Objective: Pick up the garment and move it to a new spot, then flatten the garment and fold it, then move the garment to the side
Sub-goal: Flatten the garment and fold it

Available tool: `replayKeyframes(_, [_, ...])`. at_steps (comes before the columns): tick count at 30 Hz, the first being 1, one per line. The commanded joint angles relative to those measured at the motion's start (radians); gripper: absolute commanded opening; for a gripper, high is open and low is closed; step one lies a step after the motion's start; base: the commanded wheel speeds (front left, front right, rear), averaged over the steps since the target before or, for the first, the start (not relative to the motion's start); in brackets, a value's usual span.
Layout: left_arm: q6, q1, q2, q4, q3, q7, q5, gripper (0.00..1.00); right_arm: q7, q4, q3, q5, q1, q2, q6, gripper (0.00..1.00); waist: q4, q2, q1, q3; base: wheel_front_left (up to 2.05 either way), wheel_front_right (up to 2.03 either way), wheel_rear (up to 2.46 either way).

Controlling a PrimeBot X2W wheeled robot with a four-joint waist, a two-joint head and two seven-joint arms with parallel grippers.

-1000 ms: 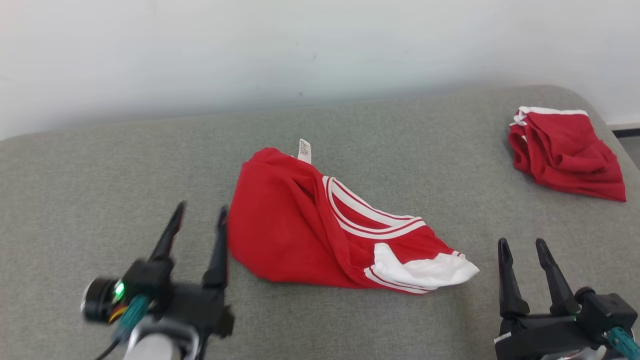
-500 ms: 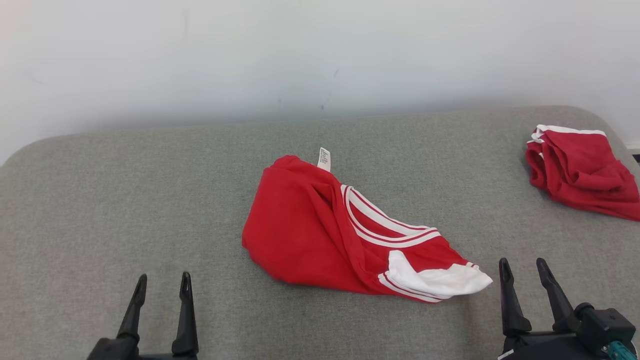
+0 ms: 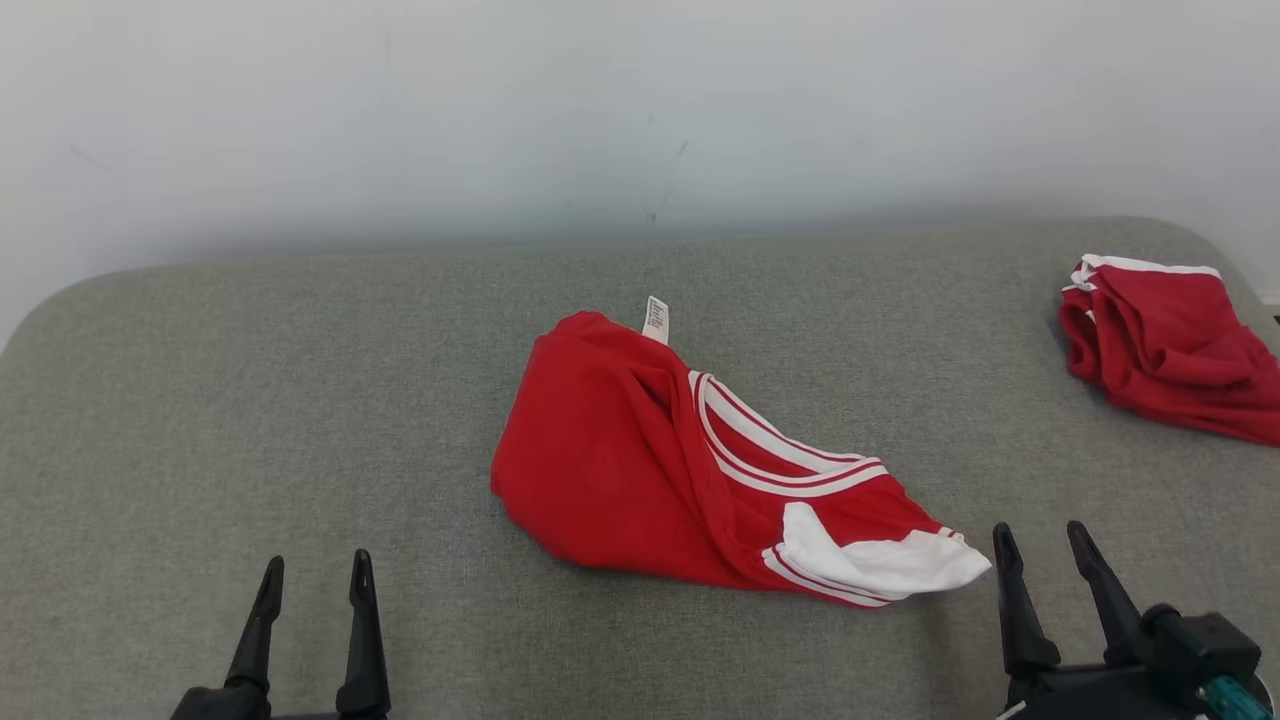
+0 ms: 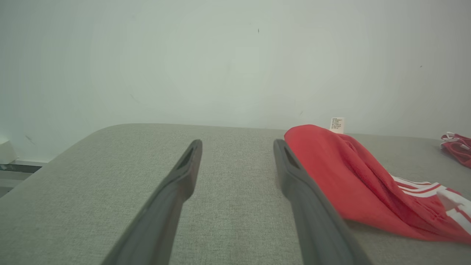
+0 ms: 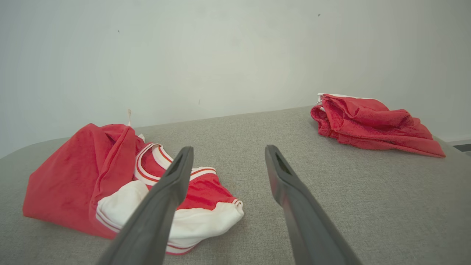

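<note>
The garment (image 3: 640,470), a red jersey with white shoulder panels and striped trim, lies crumpled mid-surface, its small white tag (image 3: 656,319) sticking up at the far end; lettering is hidden in the folds. The left wrist view has it (image 4: 353,184) to the right of the fingers, and the right wrist view has it (image 5: 92,176) to the left. My left gripper (image 3: 312,572) stands open at the lower left, apart from the cloth. At the lower right my right gripper (image 3: 1040,540) is open, just right of the white shoulder panel (image 3: 880,560). Nothing is between either pair of fingers.
A second bunched plain red garment (image 3: 1160,345) with a white edge band lies at the far right of the grey padded surface (image 3: 250,400), also visible in the right wrist view as a red heap (image 5: 368,123). A pale wall (image 3: 600,120) rises behind. The surface's rounded left corner is at the back.
My left gripper has pulled back from beside the jersey to the lower left edge of the head view. The head camera shifted, sliding the scene slightly down and right. The jersey lies unchanged.
</note>
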Motion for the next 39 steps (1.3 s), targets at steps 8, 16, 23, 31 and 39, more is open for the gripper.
replayKeyframes(8, [-0.033,-0.023,-0.031,0.008,0.007,-0.003,0.038,1.0,0.022,0.059,0.076,-0.007,-0.126,-0.082,-0.003,1.0,0.026,0.0,0.0001,0.033,0.0,0.0,0.0])
replayKeyframes(16, [-0.05,-0.053,-0.054,0.023,0.002,-0.003,0.047,1.0,0.111,0.172,0.214,0.017,-0.333,-0.176,-0.003,1.0,0.099,0.0,0.0001,0.085,0.0,0.0,0.0])
replayKeyframes(23, [-0.066,-0.078,-0.063,0.038,-0.005,-0.003,0.035,1.0,0.222,0.32,0.358,0.08,-0.514,-0.215,-0.003,1.0,0.168,0.0,0.0001,0.134,0.0,0.0,0.0])
replayKeyframes(31, [-0.059,-0.115,-0.066,0.049,-0.031,-0.003,0.01,1.0,0.308,0.504,0.519,0.165,-0.658,-0.241,-0.003,1.0,0.229,0.0,0.0001,0.17,0.0,0.0,0.0])
replayKeyframes(39, [-0.045,-0.127,-0.065,0.054,-0.046,-0.003,-0.012,1.0,0.396,0.626,0.662,0.234,-0.727,-0.254,-0.003,1.0,0.25,0.0,0.0001,0.185,0.0,0.0,0.0])
